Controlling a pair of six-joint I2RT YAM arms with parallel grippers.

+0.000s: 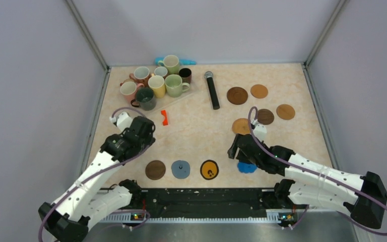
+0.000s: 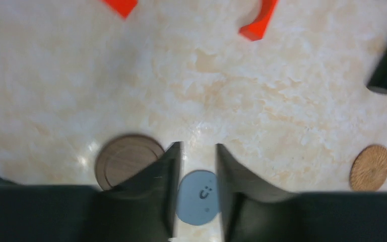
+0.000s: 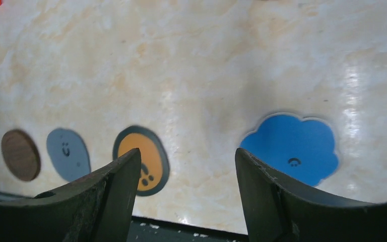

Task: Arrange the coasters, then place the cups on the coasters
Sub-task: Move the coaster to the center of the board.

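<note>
Several cups (image 1: 156,81) stand bunched at the back left. Along the front edge lie a brown coaster (image 1: 155,170), a grey-blue one (image 1: 181,169), a black-and-yellow one (image 1: 209,169) and a bright blue scalloped one (image 1: 247,167). More wooden coasters (image 1: 265,116) are scattered at the back right. My left gripper (image 1: 142,132) hangs open and holds nothing, above the table's left side. In the left wrist view the grey-blue coaster (image 2: 197,197) shows far below, through the gap of the left gripper (image 2: 197,148). My right gripper (image 3: 186,154) is open and holds nothing, just left of the blue coaster (image 3: 295,148).
A black microphone (image 1: 212,89) lies at the back centre. A small red-orange piece (image 1: 165,117) lies right of my left gripper. The side walls close in on both sides. The black base rail (image 1: 196,199) runs along the front edge.
</note>
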